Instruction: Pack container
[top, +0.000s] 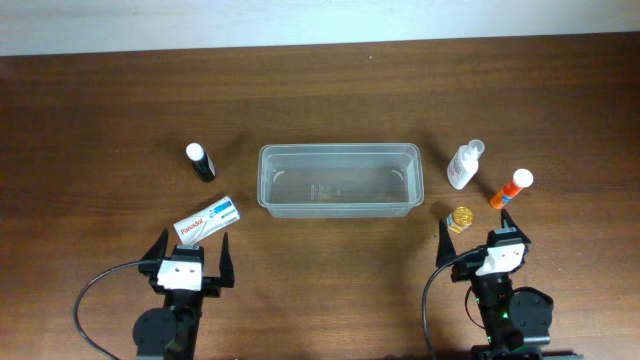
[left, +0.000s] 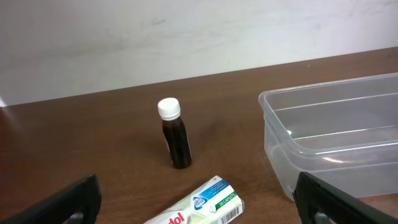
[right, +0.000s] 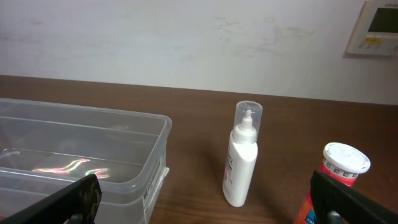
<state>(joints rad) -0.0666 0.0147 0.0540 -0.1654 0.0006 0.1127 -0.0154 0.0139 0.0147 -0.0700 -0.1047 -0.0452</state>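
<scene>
The container (top: 340, 180) is a clear rectangular tub lying empty in the middle of the table; it also shows in the left wrist view (left: 336, 130) and the right wrist view (right: 81, 146). My left gripper (top: 193, 252) is open near the front edge, just in front of a white medicine box (top: 205, 221). That box (left: 214, 198) lies flat between and ahead of its fingers (left: 196, 186), untouched. My right gripper (top: 483, 243) is open too, with a white bottle (right: 241, 158) and an orange bottle (right: 339, 180) ahead of it (right: 205, 184).
A dark bottle with a white cap (top: 200, 161) stands left of the tub (left: 174, 137). The white bottle (top: 464, 164) and the orange bottle (top: 511, 188) stand to the tub's right. A small gold object (top: 460, 218) sits just ahead of the right gripper.
</scene>
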